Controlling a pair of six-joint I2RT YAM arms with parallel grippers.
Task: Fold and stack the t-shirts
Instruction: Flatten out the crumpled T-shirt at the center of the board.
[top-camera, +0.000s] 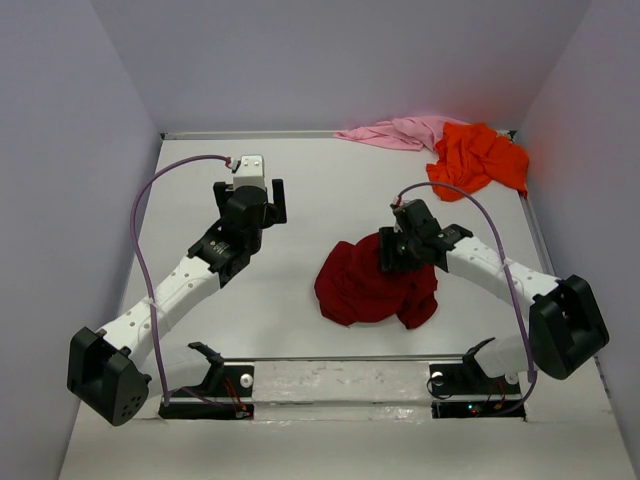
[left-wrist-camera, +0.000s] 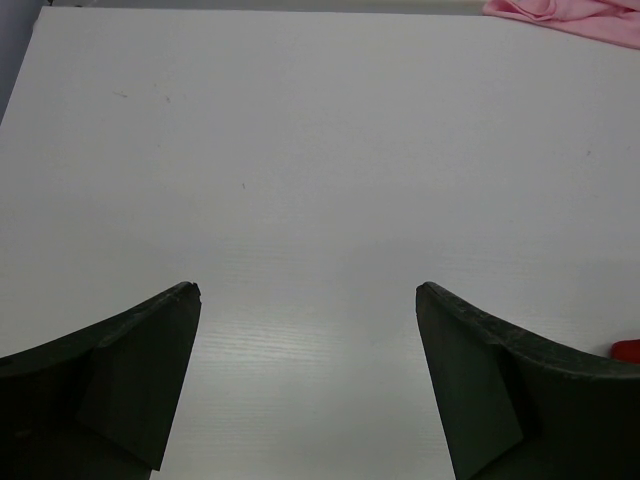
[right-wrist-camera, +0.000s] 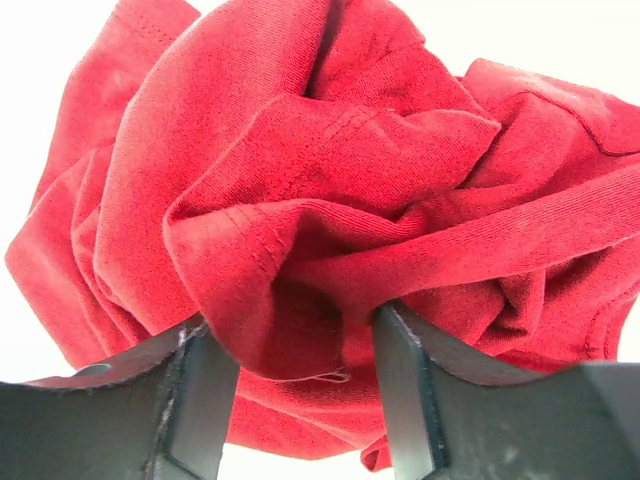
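Note:
The dark red t-shirt lies crumpled in a heap at the table's middle. My right gripper is at its upper right edge. In the right wrist view the shirt fills the frame, and my right gripper has its jaws apart, one on each side of a hanging fold. The bright orange t-shirt and the pale pink t-shirt lie bunched at the far right corner. My left gripper is open and empty over bare table; the pink shirt's edge shows at top right.
Grey walls enclose the table on the left, back and right. A mounting bar with both arm bases runs along the near edge. A purple cable loops beside the left arm, and another arches over the right arm.

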